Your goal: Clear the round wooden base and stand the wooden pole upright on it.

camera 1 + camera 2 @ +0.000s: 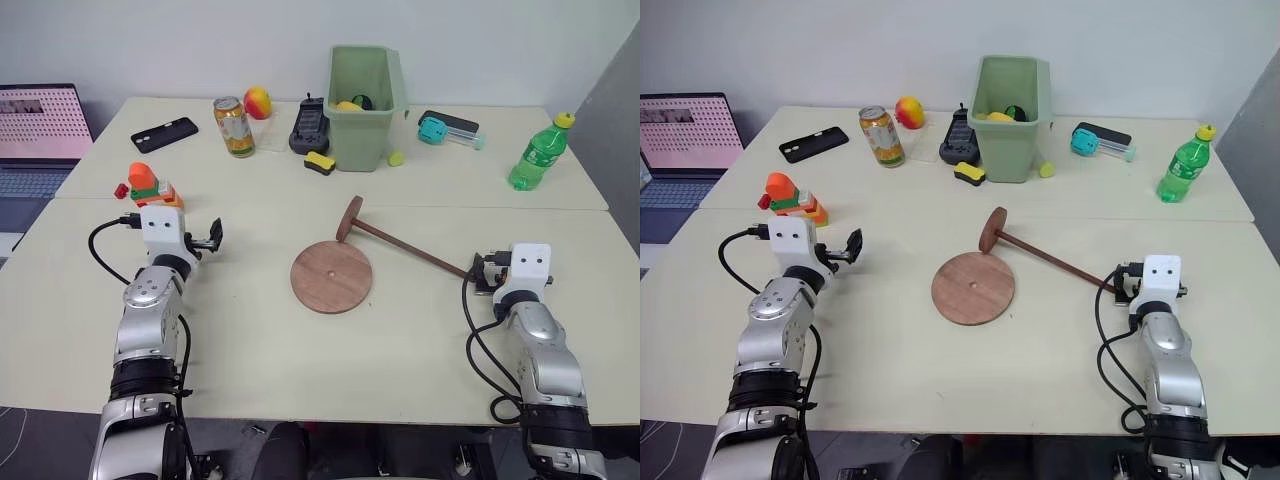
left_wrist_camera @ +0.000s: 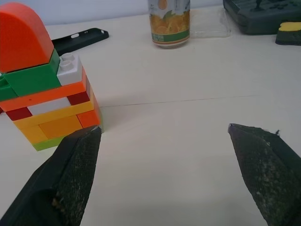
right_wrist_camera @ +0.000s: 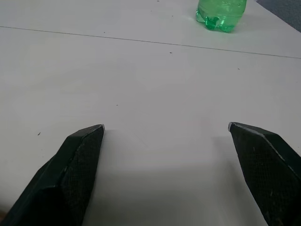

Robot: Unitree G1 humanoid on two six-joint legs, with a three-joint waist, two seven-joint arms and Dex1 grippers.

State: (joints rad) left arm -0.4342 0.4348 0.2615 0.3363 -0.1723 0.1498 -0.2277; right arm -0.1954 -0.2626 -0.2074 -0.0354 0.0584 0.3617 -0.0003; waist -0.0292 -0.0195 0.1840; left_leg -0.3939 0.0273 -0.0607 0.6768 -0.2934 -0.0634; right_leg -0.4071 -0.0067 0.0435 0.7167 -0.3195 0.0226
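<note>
On cream table: base, pole.

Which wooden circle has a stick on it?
The smaller tilted disc, the head of the pole. The big flat base has just a small hole.

Cream desk: flat reddish-brown round wooden base btwn both grippers, bare; thin dark wooden pole lies tilted beside it, rod tip nr right gripper; coloured brick stack just ahead of left gripper.
</note>
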